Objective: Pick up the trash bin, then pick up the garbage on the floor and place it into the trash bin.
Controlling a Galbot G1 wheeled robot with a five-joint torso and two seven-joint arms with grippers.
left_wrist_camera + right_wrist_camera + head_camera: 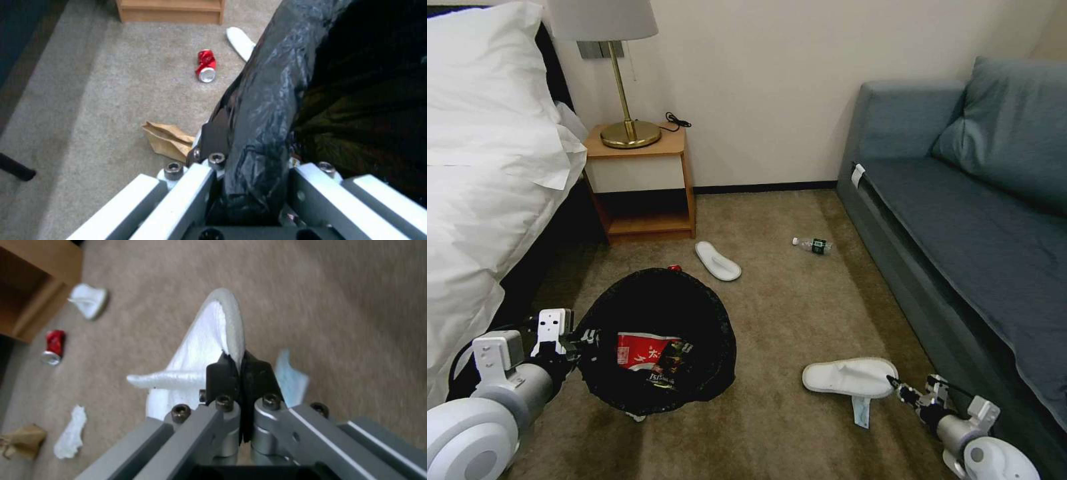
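Note:
The trash bin (694, 313), lined with a glossy black bag, hangs at lower left with my left gripper (584, 339) shut on its left rim. In the left wrist view the left gripper (256, 156) pinches the trash bin's bag-covered rim (267, 100). A red-white wrapper (640, 350) lies inside. My right gripper (890, 381) is shut on the edge of a white slipper (850, 377); the right gripper (241, 368) clamps the slipper's (200, 350) rim. A pale blue mask (860, 410) lies just beneath. On the carpet are another slipper (717, 260), a clear bottle (814, 245), a red can (206, 65), brown paper (166, 140) and tissues (89, 300).
A bed with white linen (487, 200) lines the left side. A wooden nightstand (644, 193) with a brass lamp (627, 130) stands at the back. A blue sofa (974, 220) runs down the right. Open carpet lies between bin and sofa.

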